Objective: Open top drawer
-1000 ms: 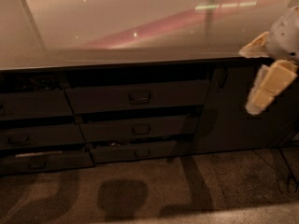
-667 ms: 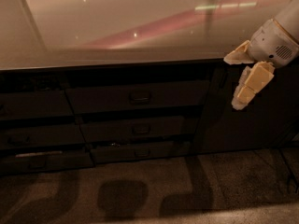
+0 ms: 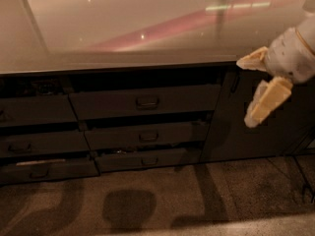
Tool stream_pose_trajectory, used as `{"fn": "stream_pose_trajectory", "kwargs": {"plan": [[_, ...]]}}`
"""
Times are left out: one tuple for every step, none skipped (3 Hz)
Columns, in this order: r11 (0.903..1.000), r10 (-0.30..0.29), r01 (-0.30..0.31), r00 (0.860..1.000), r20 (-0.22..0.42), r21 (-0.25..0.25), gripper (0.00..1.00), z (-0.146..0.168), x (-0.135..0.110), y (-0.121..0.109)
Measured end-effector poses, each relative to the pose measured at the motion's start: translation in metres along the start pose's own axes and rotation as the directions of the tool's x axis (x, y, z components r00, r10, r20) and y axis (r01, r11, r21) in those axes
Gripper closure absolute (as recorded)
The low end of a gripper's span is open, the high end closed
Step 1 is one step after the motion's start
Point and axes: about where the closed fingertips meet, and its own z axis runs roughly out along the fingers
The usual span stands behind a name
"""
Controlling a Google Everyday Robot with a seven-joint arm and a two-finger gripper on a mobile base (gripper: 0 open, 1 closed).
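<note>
The top drawer (image 3: 108, 103) is the widest dark grey front under the counter, with a small dark loop handle (image 3: 147, 102) at its centre. It sits in line with the fronts beside it. My gripper (image 3: 244, 92) hangs at the right of the camera view, in front of the cabinet door and to the right of the top drawer, at about its height. Its two cream fingers (image 3: 266, 101) are spread apart and hold nothing. It touches neither the handle nor the drawer front.
A glossy countertop (image 3: 123, 28) overhangs the drawers. Two shallower drawers (image 3: 147, 135) lie below the top one, with another column of drawers (image 3: 39, 141) at the left. A tall cabinet door with a vertical handle (image 3: 235, 82) is behind the gripper. Speckled floor (image 3: 147, 205) lies in front.
My gripper has moved left from the right edge towards the drawers and dropped slightly. The drawers have not moved.
</note>
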Motion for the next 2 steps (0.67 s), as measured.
{"fn": "stream_pose_trajectory", "kwargs": {"plan": [[0.9965,-0.057,0.050,0.993,0.103,0.067,0.00,0.0169,0.0216,0.0177],[0.9931,-0.075,0.063,0.990,0.117,0.099,0.00,0.0070,0.0303,0.0222]]}}
